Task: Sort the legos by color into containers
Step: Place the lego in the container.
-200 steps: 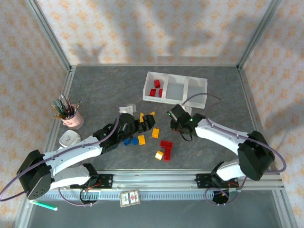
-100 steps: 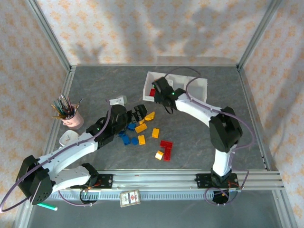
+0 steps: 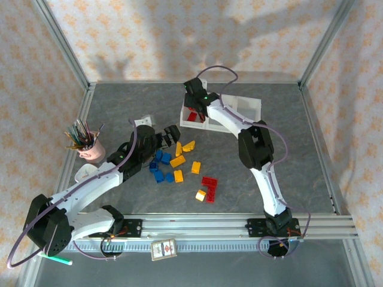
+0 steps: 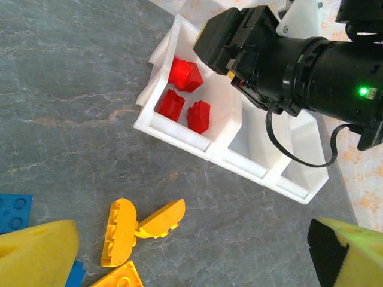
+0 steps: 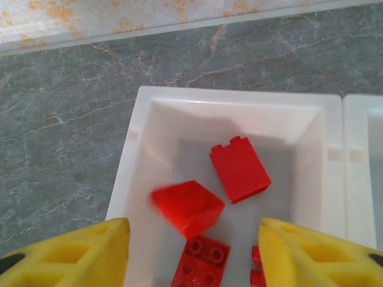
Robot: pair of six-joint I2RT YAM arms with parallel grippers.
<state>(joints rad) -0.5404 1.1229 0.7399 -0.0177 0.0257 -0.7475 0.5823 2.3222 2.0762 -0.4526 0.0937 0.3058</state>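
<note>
Right wrist: the right fingers (image 5: 66,251) stand spread and pinch nothing. Just beyond their tips is the left bin of the containers (image 5: 134,149). A blurred red brick (image 5: 187,207) sits between the two tips, touching neither, so I judge it loose. I count four red legos in that bin, one of them cut by the frame edge.

Left wrist: the left fingers (image 4: 36,254) are wide apart and empty. Just ahead of them lie three yellow-orange pieces (image 4: 161,216), with two blue corners (image 4: 12,209) beside the left-hand finger. Farther ahead are the three bins. Three red bricks show in one end bin, and the other two look bare.

Top external: the right arm (image 3: 251,143) stretches across to the red bin. On the desk (image 3: 119,107), around and just ahead of the left fingers, the loose pile holds roughly six yellow-orange, four blue and two red; some may be hidden.

Risks, as I judge them:
- The loose brick could strike the ones below it or the rim and hop out.
- The left fingers, coming down on so crowded a pile, could catch two colours at once.
- If the left arm heads for the bins while the right arm lies across them, the two could collide.
</note>
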